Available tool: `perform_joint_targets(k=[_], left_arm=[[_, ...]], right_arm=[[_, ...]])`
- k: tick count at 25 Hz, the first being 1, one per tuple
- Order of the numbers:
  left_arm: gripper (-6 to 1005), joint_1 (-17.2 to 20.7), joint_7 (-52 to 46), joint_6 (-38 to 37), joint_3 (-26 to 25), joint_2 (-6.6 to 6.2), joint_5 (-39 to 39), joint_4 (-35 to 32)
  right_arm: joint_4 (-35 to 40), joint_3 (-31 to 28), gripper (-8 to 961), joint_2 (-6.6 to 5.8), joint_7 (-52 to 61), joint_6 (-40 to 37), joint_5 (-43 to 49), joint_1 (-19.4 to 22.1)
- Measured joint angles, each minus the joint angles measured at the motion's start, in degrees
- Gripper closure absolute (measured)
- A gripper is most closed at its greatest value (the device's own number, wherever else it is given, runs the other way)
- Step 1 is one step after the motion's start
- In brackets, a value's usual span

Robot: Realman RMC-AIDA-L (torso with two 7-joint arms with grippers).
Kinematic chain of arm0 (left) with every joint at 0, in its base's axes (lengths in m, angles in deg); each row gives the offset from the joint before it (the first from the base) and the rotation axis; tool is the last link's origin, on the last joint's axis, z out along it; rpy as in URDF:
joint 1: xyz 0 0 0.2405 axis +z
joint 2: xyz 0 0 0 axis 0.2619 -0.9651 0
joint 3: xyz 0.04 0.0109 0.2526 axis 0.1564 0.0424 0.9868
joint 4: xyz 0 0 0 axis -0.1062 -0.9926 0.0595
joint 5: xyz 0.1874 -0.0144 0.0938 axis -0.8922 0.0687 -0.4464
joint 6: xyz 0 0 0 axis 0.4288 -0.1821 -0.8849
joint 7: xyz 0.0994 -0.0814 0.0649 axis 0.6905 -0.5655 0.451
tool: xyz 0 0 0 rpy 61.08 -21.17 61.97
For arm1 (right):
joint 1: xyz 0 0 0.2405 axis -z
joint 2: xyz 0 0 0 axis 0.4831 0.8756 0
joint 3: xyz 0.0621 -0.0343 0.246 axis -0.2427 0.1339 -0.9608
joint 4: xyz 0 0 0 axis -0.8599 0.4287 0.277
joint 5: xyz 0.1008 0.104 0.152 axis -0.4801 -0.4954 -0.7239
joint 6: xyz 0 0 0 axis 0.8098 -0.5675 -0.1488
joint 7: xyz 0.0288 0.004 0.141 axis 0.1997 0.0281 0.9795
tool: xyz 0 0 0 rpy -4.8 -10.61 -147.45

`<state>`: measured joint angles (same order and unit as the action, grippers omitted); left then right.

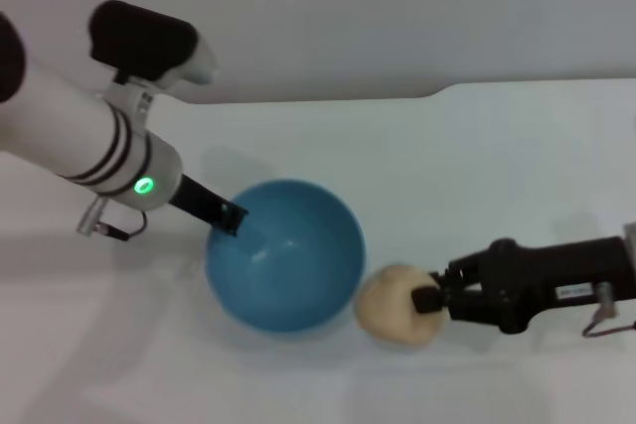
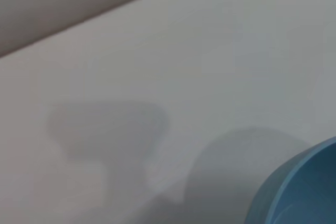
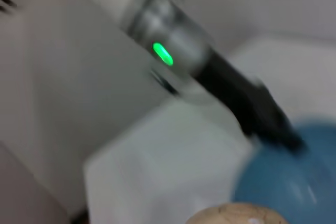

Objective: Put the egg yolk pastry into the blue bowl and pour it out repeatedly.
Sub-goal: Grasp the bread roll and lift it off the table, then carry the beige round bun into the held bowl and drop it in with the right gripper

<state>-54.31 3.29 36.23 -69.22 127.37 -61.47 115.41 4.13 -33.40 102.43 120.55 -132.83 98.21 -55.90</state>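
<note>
Nearest me, my right gripper is clamped on the egg yolk pastry, which is in the air above the white table near the blue bowl at its right rim. I see nothing inside the bowl. Farther back, my left gripper pinches the bowl's left rim.

Soft, even light; one view blurred

The white surface is brightly and diffusely lit, with faint grey shadows beside the blue bowl. The right wrist view is smeared and unfocused; a green lamp glows sharply.
</note>
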Motion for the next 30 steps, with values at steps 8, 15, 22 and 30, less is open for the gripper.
perform_joint_targets(k=[8, 15, 22, 30], left_arm=[[985, -1.30, -1.62, 1.72, 4.67, 0.35, 2.13, 1.13], [985, -0.97, -3.39, 2.47, 6.95, 0.30, 4.43, 5.24], [985, -0.86, -4.30, 2.93, 7.32, 0.32, 4.76, 7.58], [986, -0.81, -4.33, 3.33, 8.04, 0.27, 5.52, 8.81]], right_arm=[[-0.33, -1.06, 871, -0.09, -2.48, 0.34, -7.30, 0.99], [-4.39, -0.40, 919, -0.12, -2.11, 5.85, -6.09, -0.37], [-5.79, -0.33, 870, -0.13, -1.97, 7.73, -2.92, -0.95], [-4.81, -2.50, 688, -0.17, -2.14, 8.11, -4.26, -0.27]])
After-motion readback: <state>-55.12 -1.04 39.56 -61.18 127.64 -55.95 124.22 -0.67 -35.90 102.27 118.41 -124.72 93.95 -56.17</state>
